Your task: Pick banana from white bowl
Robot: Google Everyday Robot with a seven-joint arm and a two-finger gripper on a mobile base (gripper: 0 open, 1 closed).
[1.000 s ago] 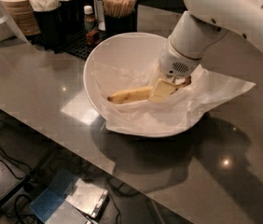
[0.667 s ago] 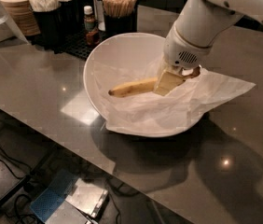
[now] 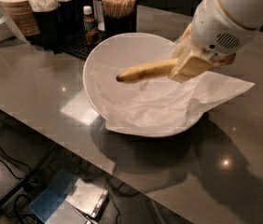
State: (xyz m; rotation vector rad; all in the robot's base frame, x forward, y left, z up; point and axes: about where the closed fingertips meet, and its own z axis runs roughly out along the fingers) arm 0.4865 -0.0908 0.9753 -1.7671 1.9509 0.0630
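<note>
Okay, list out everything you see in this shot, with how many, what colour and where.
banana: one, yellow, held at its right end over the bowl
bowl: one, white, centre of the table, tilted
paper: one crumpled sheet, white, lining the bowl and spilling right
table: one, grey, glossy
stack: one, brown with a white top, rear left
holders: a few, black, rear left
sticks: one bundle, tan, in a rear holder
bottle: one, small, dark, white cap, behind the bowl
flat items: two, blue and grey, on the floor
arm: one, white, upper right
end effector: one, pale yellow, shut on the banana
</note>
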